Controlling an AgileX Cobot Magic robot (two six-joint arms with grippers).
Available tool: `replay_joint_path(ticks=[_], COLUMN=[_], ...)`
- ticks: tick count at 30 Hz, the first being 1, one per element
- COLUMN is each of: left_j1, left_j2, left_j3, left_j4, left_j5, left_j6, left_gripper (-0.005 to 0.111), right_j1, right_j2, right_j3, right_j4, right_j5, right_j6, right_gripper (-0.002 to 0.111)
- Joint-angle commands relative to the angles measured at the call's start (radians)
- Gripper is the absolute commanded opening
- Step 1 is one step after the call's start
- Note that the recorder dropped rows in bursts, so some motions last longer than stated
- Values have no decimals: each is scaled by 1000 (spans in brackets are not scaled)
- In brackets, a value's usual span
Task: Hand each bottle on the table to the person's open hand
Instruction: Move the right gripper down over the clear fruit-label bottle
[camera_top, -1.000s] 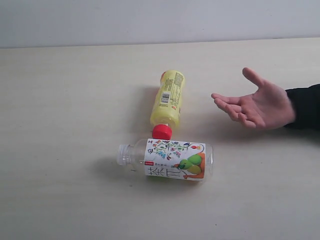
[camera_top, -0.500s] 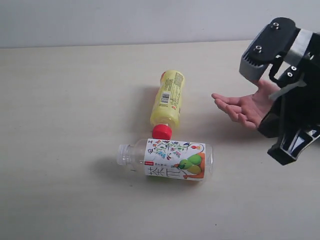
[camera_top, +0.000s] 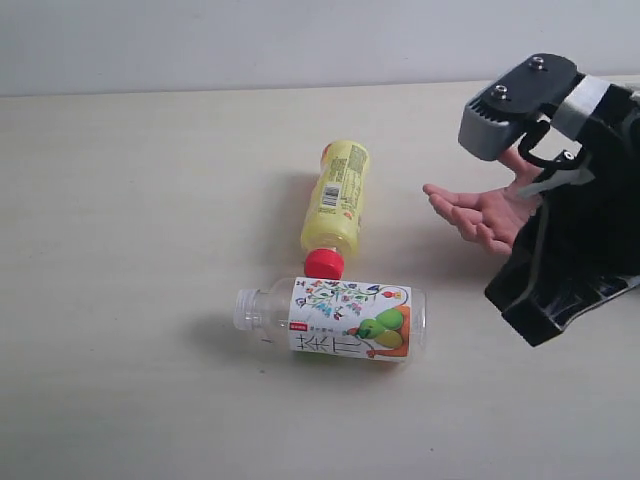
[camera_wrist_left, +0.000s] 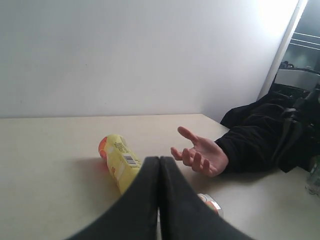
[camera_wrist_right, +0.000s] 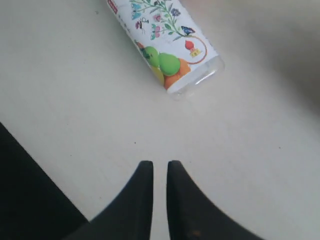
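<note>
Reaching for a bottle is, we judge, the step in hand. From the exterior view we see the yellow bottle and the pear-label bottle lying on their sides on the table, close together, with the open hand near them and partly behind the right arm. From the left wrist, our left claw is pressed closed and empty. From the right wrist, our right claw is parted by a slit, holding nothing, over bare table short of the pear-label bottle's base. Next we must widen it and straddle that bottle.
</note>
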Motion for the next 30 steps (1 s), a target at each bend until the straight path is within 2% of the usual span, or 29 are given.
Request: replay_joint_path(ticks=[1, 6, 12, 19, 30], left_j1=[1, 1, 1, 1, 1], left_j2=[-6, -6, -6, -6, -6], left_j3=[3, 3, 3, 3, 3], left_j4=[-6, -6, -6, -6, -6], left_j5=[-6, -6, -6, -6, -6], left_j6=[0, 0, 0, 0, 0], left_gripper=[0, 0, 0, 0, 0], right_j1=[2, 2, 2, 2, 2], right_j2=[2, 2, 2, 4, 4], right_j3=[-12, -12, -12, -12, -12], right_j4=[4, 4, 6, 129, 135], right_j5=[35, 40, 0, 1, 13], right_j6=[125, 263, 266, 266, 266], right_gripper=[13, 13, 13, 13, 13])
